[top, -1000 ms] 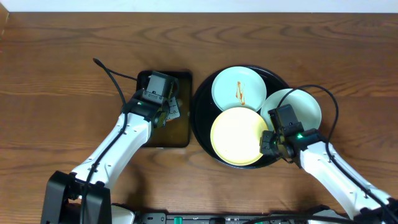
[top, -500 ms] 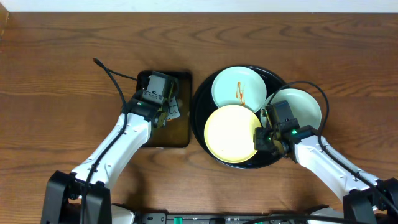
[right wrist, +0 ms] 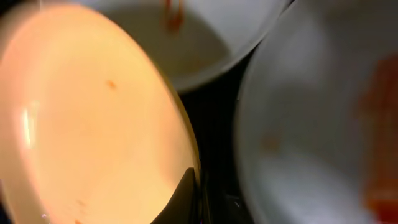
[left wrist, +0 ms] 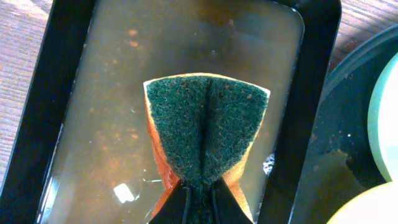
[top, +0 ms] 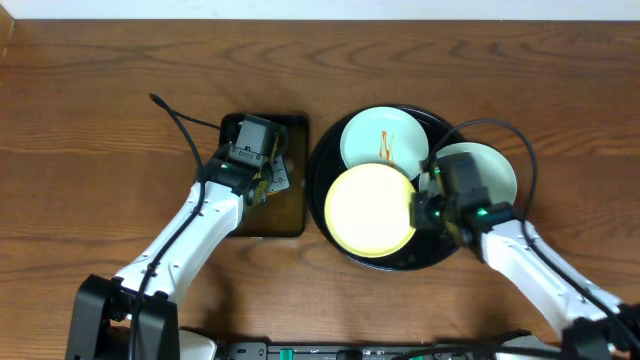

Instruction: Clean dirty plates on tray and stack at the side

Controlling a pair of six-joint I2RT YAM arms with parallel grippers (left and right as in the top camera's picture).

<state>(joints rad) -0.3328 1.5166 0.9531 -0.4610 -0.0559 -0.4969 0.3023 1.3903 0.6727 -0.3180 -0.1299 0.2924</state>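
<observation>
A cream-yellow plate (top: 368, 209) lies over the front of the round black tray (top: 322, 160), and my right gripper (top: 418, 210) is shut on its right rim. In the right wrist view that plate (right wrist: 87, 118) fills the left side, tilted, with small specks on it. A mint plate (top: 385, 142) with an orange-brown streak sits at the tray's back. A second mint plate (top: 486, 170) rests at the tray's right edge, half hidden by my right arm. My left gripper (left wrist: 200, 198) is shut on a green-and-orange sponge (left wrist: 206, 127) in the pan.
A small rectangular dark pan (top: 262, 212) with brownish liquid stands left of the tray, close to its rim. Bare wooden table (top: 90, 120) spreads to the far left and along the back.
My right gripper has shut on the cream-yellow plate's rim and moved left and back with it. The plate has shifted left on the tray. The left arm has stayed still.
</observation>
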